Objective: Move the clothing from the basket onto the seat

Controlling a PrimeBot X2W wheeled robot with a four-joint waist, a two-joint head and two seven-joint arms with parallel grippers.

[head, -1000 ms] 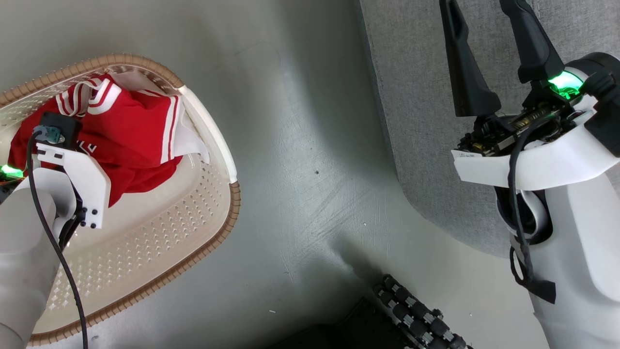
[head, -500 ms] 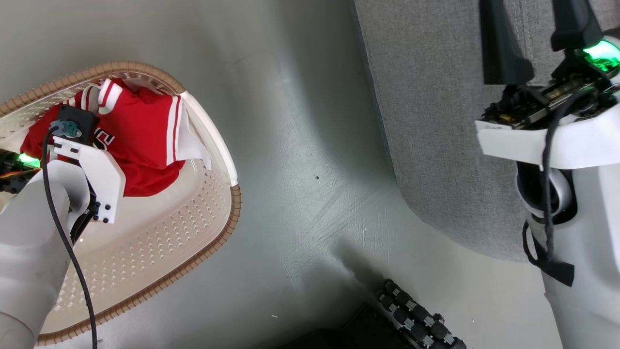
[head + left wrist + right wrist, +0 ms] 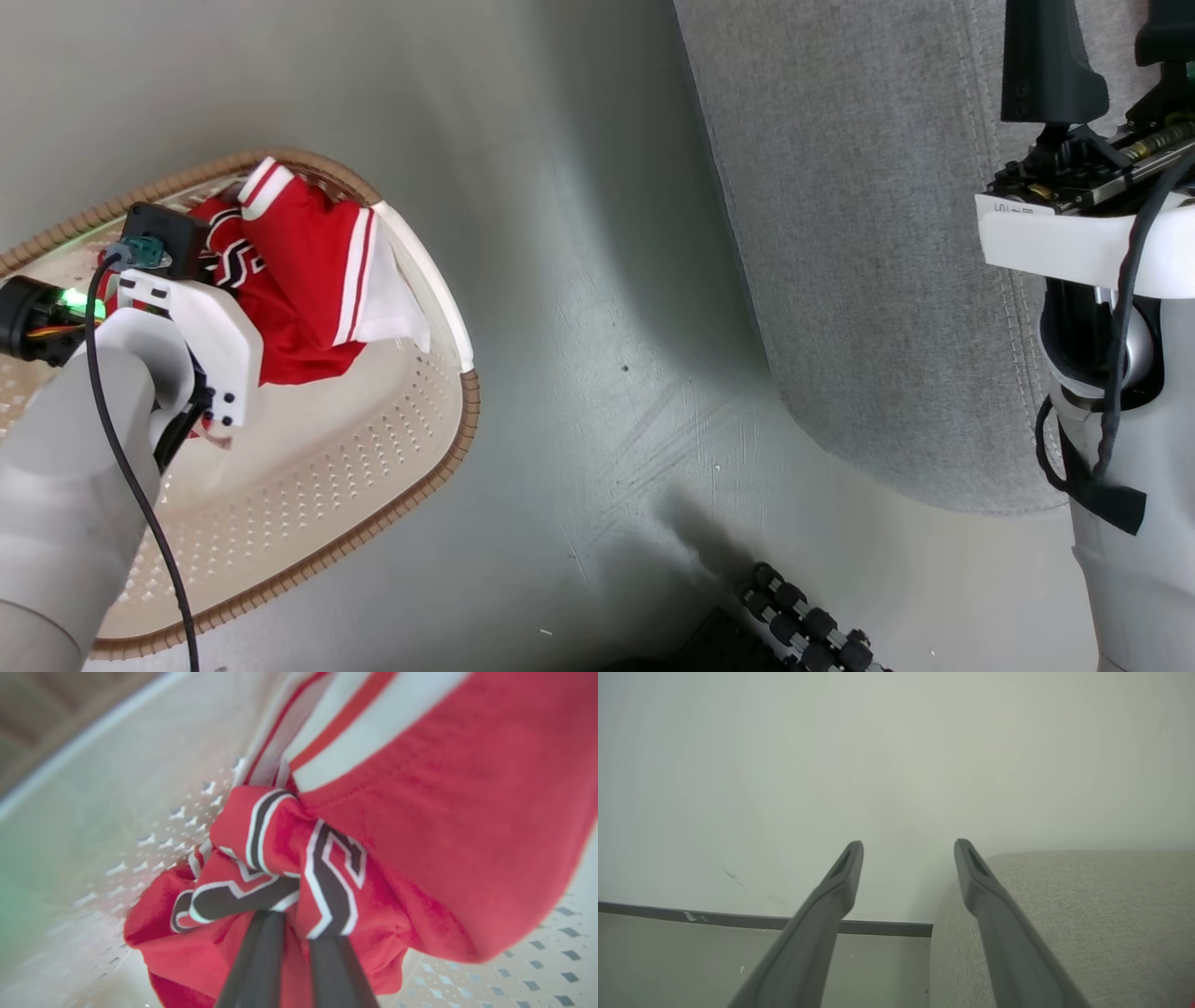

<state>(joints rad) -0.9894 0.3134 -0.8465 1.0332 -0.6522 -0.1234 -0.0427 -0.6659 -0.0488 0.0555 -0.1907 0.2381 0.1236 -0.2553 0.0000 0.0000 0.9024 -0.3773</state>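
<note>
- Left end effector: jaws drawn narrow, pinching a fold of the clothing just below its black-and-white lettering. In the left wrist view, red cloth bunches around both fingers.
- Clothing: a red bundle with white stripes, inside the basket and gathered against the far wall. One white-trimmed edge lies beside the pale handle at the rim. Whether the bundle is one garment or several cannot be told.
- Basket: stands on the floor, well apart from the seat. Its perforated bottom is bare on the near side.
- Right end effector: fingers spread wide with nothing between them, poised beside the rounded arm of the seat.
- Seat: no garment appears on the grey fabric covered by the head view. A red sliver at the lower right corner of the right wrist view is too small to identify.
- Progress, as judged: the grasp is made, but the transfer itself is not yet done.
- Remaining steps: lift the bundle clear of the rim, carry it across the floor gap, and release it on the seat. Any piece that slips from the pinch would need a second grasp.
</note>
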